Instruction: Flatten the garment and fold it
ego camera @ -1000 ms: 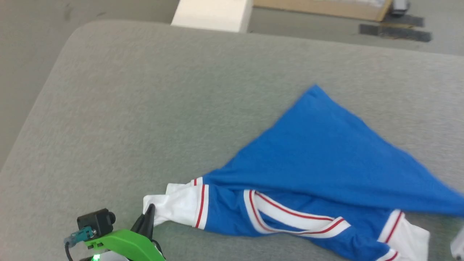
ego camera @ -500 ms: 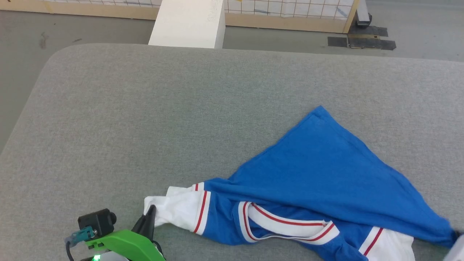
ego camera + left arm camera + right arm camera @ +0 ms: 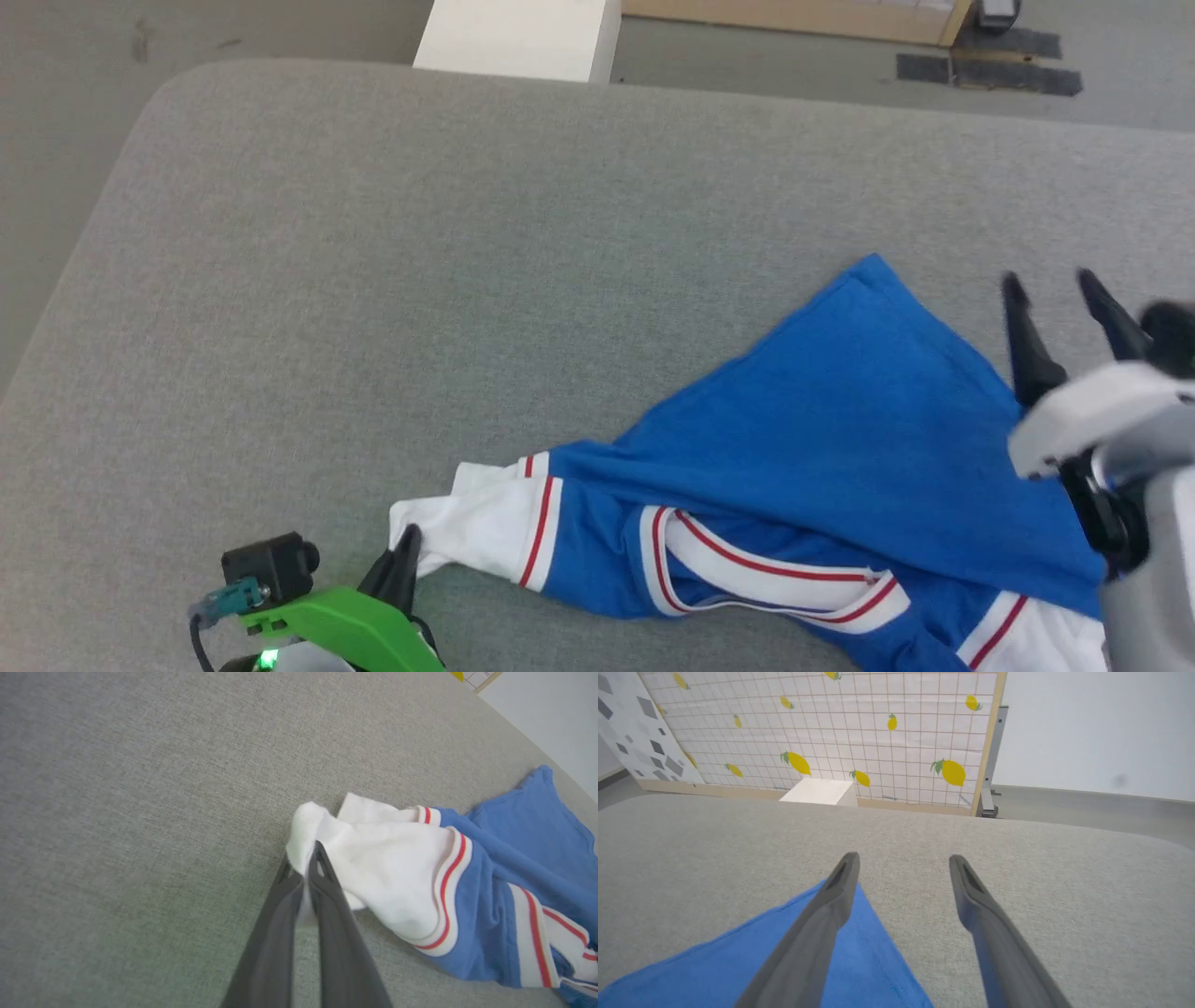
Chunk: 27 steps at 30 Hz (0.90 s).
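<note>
The right gripper (image 3: 1048, 278) has let go, its tapered dark fingers now spread over the felt-grey table's (image 3: 420, 233) right side. There the soft blue garment (image 3: 840, 420) lies in a rumpled triangle, its white cuff (image 3: 373, 858) pinched by the left gripper (image 3: 408, 537).

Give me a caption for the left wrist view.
Left hand pinches the garment by its white end on the grey surface.

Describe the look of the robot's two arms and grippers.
Left gripper: two long, dark tapering fingers on a bright green mount with a small black camera, teal plug, dark cable and green light. Right gripper: same dark fingers, pale grey-white housing.
</note>
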Motion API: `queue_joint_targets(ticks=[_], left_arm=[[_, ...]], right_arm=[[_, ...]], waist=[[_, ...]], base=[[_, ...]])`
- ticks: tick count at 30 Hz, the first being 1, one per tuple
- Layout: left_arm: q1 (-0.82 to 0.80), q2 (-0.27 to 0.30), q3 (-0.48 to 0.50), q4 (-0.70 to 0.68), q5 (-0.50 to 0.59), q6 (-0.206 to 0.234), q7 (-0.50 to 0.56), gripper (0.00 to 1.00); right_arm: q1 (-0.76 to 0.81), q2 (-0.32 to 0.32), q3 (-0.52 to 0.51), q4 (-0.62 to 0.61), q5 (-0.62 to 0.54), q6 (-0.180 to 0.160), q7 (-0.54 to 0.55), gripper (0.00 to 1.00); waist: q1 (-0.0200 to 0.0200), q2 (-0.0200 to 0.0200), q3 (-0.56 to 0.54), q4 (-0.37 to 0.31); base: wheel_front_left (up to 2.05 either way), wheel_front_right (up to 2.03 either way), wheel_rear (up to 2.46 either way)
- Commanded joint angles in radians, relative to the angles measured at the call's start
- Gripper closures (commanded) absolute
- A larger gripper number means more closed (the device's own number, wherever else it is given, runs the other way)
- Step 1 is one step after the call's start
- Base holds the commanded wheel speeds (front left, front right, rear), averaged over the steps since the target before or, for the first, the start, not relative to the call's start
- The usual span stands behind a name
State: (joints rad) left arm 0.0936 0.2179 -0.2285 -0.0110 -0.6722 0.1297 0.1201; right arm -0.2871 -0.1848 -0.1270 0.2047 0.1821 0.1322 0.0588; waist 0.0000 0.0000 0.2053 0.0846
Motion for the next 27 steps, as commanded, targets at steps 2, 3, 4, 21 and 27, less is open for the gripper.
queue_joint_targets(ticks=[2, 3, 4, 21, 27], left_arm=[[-0.03, -0.009, -0.005, 0.006, -0.011, -0.009, -0.011, 1.0], [-0.037, -0.012, -0.008, 0.009, -0.011, -0.012, -0.013, 1.0], [-0.043, -0.015, -0.011, 0.012, -0.012, -0.014, -0.015, 1.0], [-0.122, -0.059, -0.043, 0.087, -0.016, -0.047, -0.061, 1.0], [-0.107, -0.05, -0.036, 0.105, -0.02, -0.041, -0.069, 1.0]], right_arm=[[-0.078, -0.034, 0.066, 0.061, 0.012, -0.002, 0.039, 0.0], [-0.11, -0.048, 0.093, 0.092, 0.014, -0.002, 0.068, 0.0], [-0.136, -0.057, 0.113, 0.118, 0.016, -0.002, 0.095, 0.0], [-0.412, -0.129, 0.261, 0.364, -0.006, -0.002, 0.574, 0.55], [-0.332, -0.105, 0.217, 0.304, 0.003, -0.002, 0.44, 1.0]], waist=[[0.0, 0.0, 0.047, 0.037], [0.0, 0.0, 0.06, 0.046], [0.0, 0.0, 0.069, 0.054], [0.0, 0.0, 0.164, 0.145], [0.0, 0.0, 0.103, 0.117]], base=[[0.0, 0.0, 0.0], [0.0, 0.0, 0.0], [0.0, 0.0, 0.0], [0.0, 0.0, 0.0], [0.0, 0.0, 0.0]])
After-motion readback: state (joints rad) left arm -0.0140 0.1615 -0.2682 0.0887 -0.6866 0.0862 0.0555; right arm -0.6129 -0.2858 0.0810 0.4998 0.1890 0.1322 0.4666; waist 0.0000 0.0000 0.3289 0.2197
